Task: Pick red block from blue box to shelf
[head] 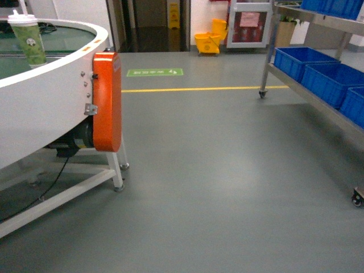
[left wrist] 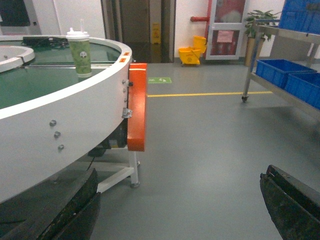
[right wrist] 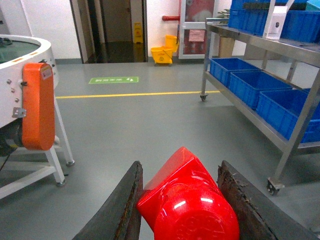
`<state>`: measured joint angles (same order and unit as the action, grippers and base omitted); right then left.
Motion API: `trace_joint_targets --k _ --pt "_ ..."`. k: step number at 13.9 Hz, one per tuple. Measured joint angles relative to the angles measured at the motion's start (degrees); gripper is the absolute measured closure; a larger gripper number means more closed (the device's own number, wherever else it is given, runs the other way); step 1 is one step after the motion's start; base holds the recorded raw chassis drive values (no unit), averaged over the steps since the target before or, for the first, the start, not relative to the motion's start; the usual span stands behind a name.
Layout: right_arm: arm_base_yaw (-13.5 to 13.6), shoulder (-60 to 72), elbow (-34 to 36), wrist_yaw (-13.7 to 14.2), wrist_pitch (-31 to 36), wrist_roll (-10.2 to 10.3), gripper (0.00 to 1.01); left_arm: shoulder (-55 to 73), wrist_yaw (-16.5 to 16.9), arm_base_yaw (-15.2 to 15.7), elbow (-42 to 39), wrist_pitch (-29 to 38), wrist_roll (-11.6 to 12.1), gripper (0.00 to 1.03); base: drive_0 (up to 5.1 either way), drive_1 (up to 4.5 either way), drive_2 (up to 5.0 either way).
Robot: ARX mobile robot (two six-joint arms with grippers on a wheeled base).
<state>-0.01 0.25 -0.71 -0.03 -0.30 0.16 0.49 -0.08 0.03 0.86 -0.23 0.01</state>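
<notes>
The glossy red block [right wrist: 187, 197] fills the bottom of the right wrist view, its round stud toward the camera. My right gripper [right wrist: 181, 172] is shut on it, a dark finger pressed on each side. The steel shelf [right wrist: 267, 112] stands ahead to the right in that view, and its lower tier [head: 307, 94] runs along the right edge of the head view. My left gripper [left wrist: 180, 205] is open over bare floor with nothing between its fingers. The blue box is out of view. Neither gripper shows in the head view.
A white round-edged table [head: 45, 108] with an orange motor cover [head: 108, 102] and a drink cup [head: 27, 37] stands on the left. Royal-blue crates [head: 330, 74] sit on the shelf. A shelf caster [head: 357, 198] is at right. A yellow mop bucket [head: 209, 38] stands far back.
</notes>
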Motion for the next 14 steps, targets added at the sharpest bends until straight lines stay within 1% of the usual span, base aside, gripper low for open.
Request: trace_joint_targets --k 14 --pt "0.00 0.00 0.00 0.00 0.00 0.00 0.63 0.00 0.02 0.00 0.00 0.02 0.00 0.05 -1.3 -1.31 -1.3"
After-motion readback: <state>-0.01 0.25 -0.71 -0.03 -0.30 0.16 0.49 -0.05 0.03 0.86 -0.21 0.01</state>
